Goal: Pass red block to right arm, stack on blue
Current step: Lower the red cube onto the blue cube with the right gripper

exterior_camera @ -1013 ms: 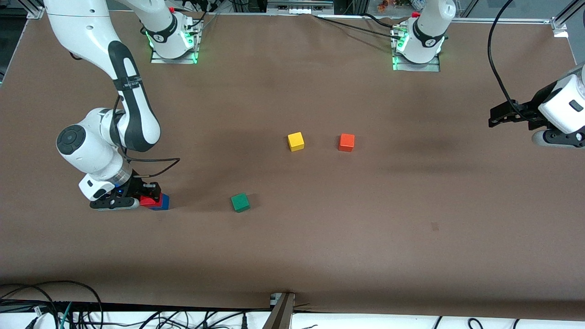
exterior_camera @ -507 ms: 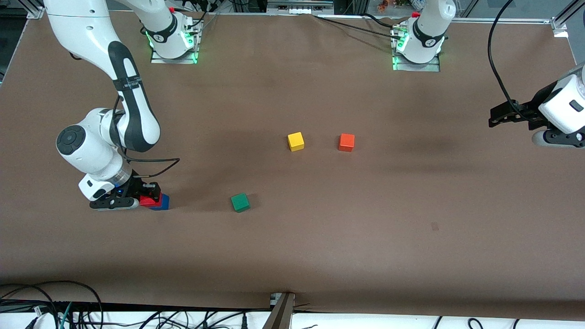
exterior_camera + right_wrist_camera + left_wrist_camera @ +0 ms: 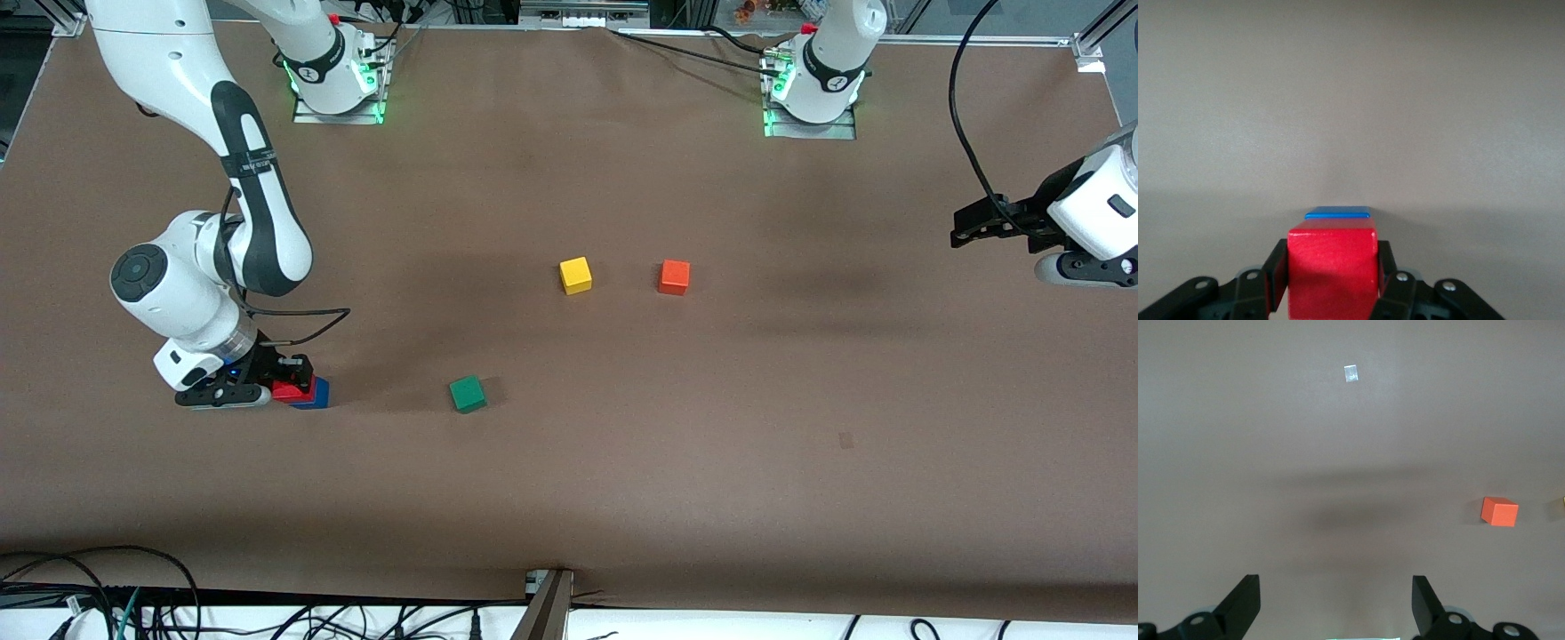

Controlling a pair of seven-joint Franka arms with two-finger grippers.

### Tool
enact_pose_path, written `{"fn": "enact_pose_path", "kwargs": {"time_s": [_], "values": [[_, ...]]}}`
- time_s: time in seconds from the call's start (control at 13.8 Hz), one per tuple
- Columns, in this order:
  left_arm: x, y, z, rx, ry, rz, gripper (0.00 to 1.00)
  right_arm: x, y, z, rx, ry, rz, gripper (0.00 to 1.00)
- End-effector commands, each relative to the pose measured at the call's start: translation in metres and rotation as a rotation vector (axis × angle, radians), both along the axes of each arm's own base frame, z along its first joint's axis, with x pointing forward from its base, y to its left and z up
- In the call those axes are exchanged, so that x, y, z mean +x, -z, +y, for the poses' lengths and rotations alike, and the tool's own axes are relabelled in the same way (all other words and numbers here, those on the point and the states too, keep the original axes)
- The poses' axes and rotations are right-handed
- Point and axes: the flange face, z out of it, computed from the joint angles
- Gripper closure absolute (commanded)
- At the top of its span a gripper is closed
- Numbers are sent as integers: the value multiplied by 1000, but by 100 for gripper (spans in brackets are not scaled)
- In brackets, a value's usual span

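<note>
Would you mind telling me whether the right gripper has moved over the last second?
No. The right gripper stays clamped on the red block atop the blue cube, level with the green cube as before.

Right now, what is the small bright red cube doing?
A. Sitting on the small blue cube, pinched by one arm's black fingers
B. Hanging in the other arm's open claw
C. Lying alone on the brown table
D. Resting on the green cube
A: the right gripper is shut on the small bright red cube, which sits atop the small blue cube.
</note>
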Motion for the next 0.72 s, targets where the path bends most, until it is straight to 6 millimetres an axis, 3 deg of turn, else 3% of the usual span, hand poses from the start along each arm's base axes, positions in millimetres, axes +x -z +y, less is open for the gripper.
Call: {"fn": "enact_pose_path", "kwargs": {"time_s": [0.0,0.14,0.29,0.36,0.51,0.58,0.65], "values": [[4,-5,-3,-15,-11,-5,0,1,2,1,5,2,-6,100],[4,-5,-4,-15,-9,-5,0,1,2,1,5,2,-6,96],[4,-5,-5,-15,-8,-5,0,1,2,1,5,2,-6,85],[4,-5,-5,-15,-8,-5,0,1,2,1,5,2,-6,72],[4,-5,-4,-14,-9,-5,0,1,1,-1,7,9,-7,17],[4,-5,-3,-14,-9,-5,0,1,1,-1,8,9,-6,0],[4,-5,-2,-15,-12,-5,0,2,-1,-1,8,7,-9,0]]}}
